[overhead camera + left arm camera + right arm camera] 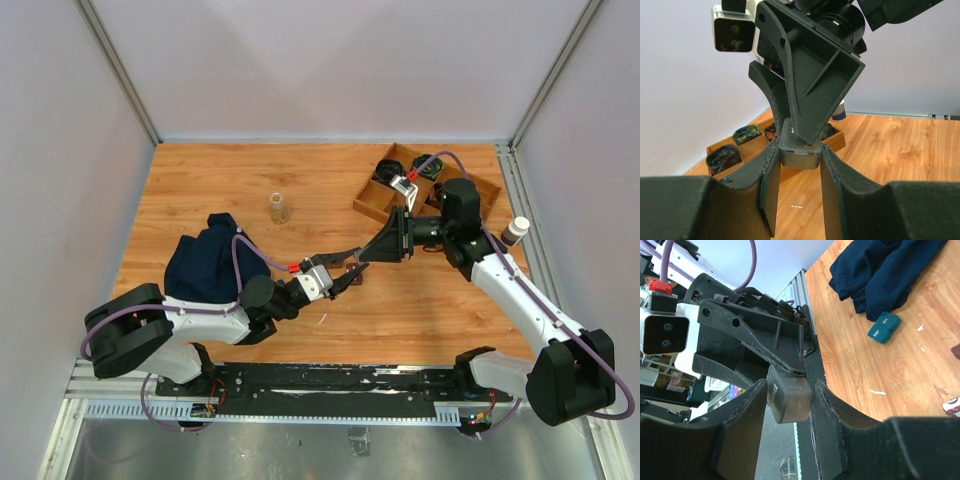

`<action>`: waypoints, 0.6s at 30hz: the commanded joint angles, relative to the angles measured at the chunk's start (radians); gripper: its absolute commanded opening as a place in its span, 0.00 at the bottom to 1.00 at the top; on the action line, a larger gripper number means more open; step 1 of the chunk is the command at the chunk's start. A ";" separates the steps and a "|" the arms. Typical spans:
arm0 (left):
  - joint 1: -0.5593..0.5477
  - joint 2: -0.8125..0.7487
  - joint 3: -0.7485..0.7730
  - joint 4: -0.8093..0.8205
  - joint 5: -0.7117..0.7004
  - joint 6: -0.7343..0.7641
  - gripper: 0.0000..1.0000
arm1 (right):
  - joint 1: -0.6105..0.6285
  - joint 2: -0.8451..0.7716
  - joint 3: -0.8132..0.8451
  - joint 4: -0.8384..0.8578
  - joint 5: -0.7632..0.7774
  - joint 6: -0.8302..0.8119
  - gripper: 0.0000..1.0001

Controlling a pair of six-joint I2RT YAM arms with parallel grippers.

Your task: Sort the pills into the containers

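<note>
A small translucent grey-brown container [799,159] with a latched lid hangs above the table, between both grippers. My left gripper [799,149] is shut on its two sides. My right gripper [790,387] comes from the opposite side and is opening round the same container [790,402], which sits tilted between its pads. In the top view the two grippers meet tip to tip, left [347,273] and right [368,254], and they hide the container. Two dark-brown pieces with pale marks [952,406] lie on the table at the right wrist view's edge. I see no pills clearly.
A wooden divided tray [372,203] with dark round things in it stands at the back right, with a white bottle [515,231] beside it. A small jar [279,207] stands mid-table. A dark blue cloth [205,262] lies left, with a teal double box [884,327] near it. White flecks [878,391] dot the wood.
</note>
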 commanded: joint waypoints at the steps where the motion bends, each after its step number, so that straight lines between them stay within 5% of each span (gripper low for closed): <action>1: 0.012 -0.029 0.009 0.037 0.010 0.031 0.11 | 0.037 0.007 0.010 0.004 -0.029 0.002 0.44; 6: 0.014 -0.039 0.003 0.039 0.015 0.037 0.11 | 0.040 0.013 0.008 0.004 -0.030 0.008 0.41; 18: 0.017 -0.040 -0.002 0.036 0.034 0.036 0.18 | 0.040 0.019 -0.023 0.128 -0.057 0.110 0.06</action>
